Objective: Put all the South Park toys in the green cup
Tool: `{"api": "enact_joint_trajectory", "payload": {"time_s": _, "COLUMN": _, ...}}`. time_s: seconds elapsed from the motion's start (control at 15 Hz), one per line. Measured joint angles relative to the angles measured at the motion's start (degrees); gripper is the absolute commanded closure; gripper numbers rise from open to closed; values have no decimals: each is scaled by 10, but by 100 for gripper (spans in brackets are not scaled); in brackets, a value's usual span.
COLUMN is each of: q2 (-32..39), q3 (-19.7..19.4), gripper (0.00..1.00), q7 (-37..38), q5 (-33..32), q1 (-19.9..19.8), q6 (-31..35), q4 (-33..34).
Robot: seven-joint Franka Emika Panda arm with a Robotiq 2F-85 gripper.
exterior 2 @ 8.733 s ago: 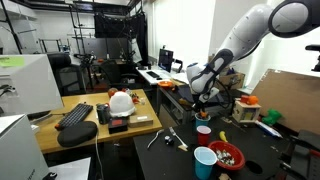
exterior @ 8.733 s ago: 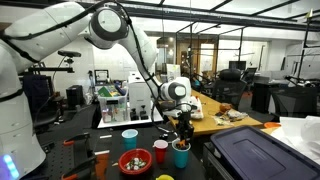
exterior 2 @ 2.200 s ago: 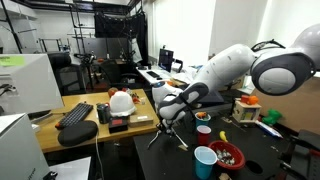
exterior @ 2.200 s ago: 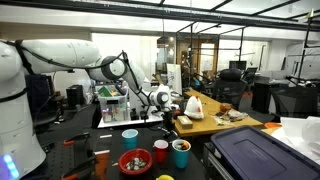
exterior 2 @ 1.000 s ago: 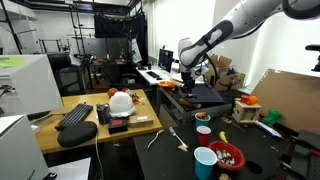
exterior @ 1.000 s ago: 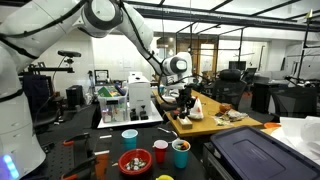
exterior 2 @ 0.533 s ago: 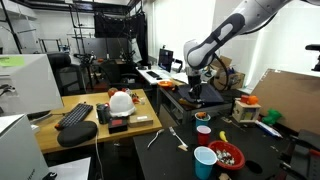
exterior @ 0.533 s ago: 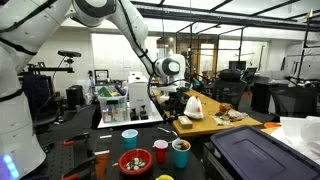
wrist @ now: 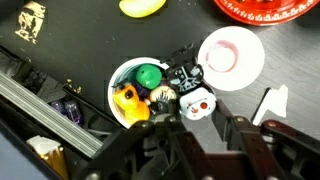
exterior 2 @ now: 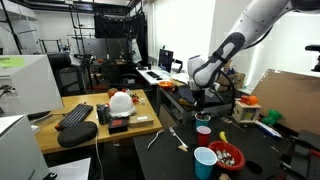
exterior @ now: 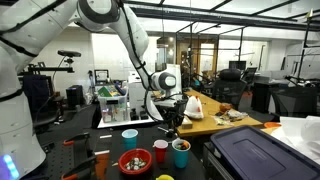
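**Gripper down over the cups, toy just short of the green cup's mouth**

Dropped since half a second ago: in both exterior views the gripper (exterior: 172, 120) (exterior 2: 200, 110) now sits lower, close above the cluster of cups instead of up at monitor height.

- Wrist view: the gripper (wrist: 198, 118) shows fingers (wrist: 238, 135) either side of a South Park toy (wrist: 196, 98). The toy overlaps the cup rim instead of being hidden behind it, so I read it as lifted and pinched, though the contact itself is in shadow.
- The toy's pale face is toward the fingers, its dark part away from them.
- The green cup (wrist: 113, 80) is upright with its mouth open to the camera and other toys (wrist: 135, 100) already inside. In an exterior view it stands just beside the red cup (exterior: 160, 151), at the table's right edge.
- Key relation, wrist view: the centre of the green cup's mouth lies at 9 o'clock from the held toy. The toy hangs over the rim on the 3 o'clock side, not over the middle.
- The red cup (wrist: 232, 57) sits at about 1 o'clock from the toy and equally close.

My judgement: the next move needs a short shift toward 9 o'clock before I release. A drop from here could catch the rim and bounce out, or drift toward the red cup.
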Motion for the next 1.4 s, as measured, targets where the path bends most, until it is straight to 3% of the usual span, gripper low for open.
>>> {"api": "enact_joint_trajectory", "payload": {"time_s": 0.8, "q2": 49, "q3": -42, "gripper": 88, "q7": 2, "q5": -17, "q1": 2, "q6": 117, "q4": 10}}
{"api": "enact_joint_trajectory", "payload": {"time_s": 0.87, "q2": 53, "q3": -44, "gripper": 38, "q7": 3, "q5": -19, "q1": 2, "q6": 125, "q4": 11}}
{"api": "enact_joint_trajectory", "payload": {"time_s": 1.0, "q2": 58, "q3": -46, "gripper": 30, "q7": 11, "q5": -20, "q1": 2, "q6": 137, "q4": 14}}
{"api": "enact_joint_trajectory", "payload": {"time_s": 1.27, "q2": 61, "q3": -46, "gripper": 1, "q7": 11, "q5": -20, "q1": 4, "q6": 141, "q4": 15}}
{"api": "enact_joint_trajectory", "payload": {"time_s": 1.4, "q2": 61, "q3": -44, "gripper": 0, "q7": 11, "q5": -20, "q1": 5, "q6": 142, "q4": 15}}
